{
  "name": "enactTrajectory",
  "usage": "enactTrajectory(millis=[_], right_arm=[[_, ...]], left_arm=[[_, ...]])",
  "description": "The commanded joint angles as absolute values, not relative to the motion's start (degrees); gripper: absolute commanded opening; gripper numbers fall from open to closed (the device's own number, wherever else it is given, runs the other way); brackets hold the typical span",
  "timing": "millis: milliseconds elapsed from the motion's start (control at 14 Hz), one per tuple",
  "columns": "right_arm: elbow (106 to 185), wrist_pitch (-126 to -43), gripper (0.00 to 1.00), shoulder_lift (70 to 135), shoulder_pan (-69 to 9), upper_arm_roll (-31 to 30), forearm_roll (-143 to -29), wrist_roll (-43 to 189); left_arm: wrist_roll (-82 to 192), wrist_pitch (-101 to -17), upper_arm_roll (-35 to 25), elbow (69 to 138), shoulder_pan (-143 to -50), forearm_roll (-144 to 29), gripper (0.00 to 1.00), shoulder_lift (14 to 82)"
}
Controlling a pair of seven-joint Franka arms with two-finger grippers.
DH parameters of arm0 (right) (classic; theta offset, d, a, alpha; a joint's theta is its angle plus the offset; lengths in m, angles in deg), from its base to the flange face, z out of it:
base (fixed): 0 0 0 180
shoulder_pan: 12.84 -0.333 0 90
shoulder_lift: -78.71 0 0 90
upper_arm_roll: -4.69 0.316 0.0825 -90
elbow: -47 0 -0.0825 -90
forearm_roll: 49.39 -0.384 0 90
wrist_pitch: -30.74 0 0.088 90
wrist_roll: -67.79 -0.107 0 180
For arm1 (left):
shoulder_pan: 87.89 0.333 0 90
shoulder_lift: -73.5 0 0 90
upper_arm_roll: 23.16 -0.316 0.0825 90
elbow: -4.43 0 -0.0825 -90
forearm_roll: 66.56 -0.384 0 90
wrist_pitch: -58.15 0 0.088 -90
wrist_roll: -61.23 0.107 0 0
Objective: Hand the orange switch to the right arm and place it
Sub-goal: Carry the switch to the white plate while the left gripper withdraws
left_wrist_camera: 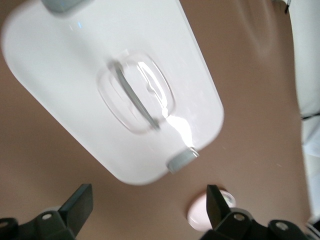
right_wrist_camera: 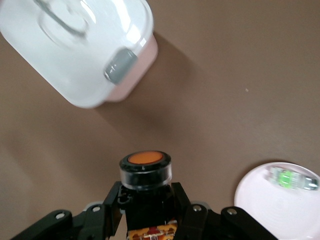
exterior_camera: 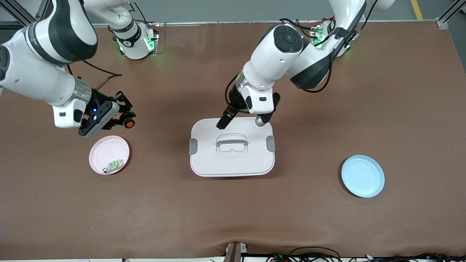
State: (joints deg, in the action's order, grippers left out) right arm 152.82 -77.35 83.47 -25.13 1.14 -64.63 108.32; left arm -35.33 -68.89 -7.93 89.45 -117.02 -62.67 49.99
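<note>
The right pincer (right_wrist_camera: 146, 212) is clamped on the orange switch (right_wrist_camera: 145, 170), above bare worktop (exterior_camera: 327, 218) beside the pink plate (exterior_camera: 103, 151) near the right arm's edge. Handover looks done; next, lowering onto a plate. The left pincer (left_wrist_camera: 147, 205), fingers apart, moves over the lidded container (exterior_camera: 232, 147).

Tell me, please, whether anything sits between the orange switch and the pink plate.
Nothing visible does. The right gripper holds the orange switch over bare table beside the pink plate. Only the green-and-silver part lies on the plate, near its rim.
</note>
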Motion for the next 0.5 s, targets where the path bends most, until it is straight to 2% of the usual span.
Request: enactTrajectory(millis=[0, 427], right_arm=[[151.94, -77.19, 0.00, 86.34, -21.82, 2.05, -59.43, 116.45], [156.42, -85.35, 0.00, 89.25, -19.96, 2.05, -48.26, 133.13]], left_arm=[[-33.17, -63.07, -7.70, 92.67, -116.38, -72.77, 1.00, 53.37], [-24.93, -59.80, -7.52, 98.12, -107.86, -74.21, 1.00, 59.79]])
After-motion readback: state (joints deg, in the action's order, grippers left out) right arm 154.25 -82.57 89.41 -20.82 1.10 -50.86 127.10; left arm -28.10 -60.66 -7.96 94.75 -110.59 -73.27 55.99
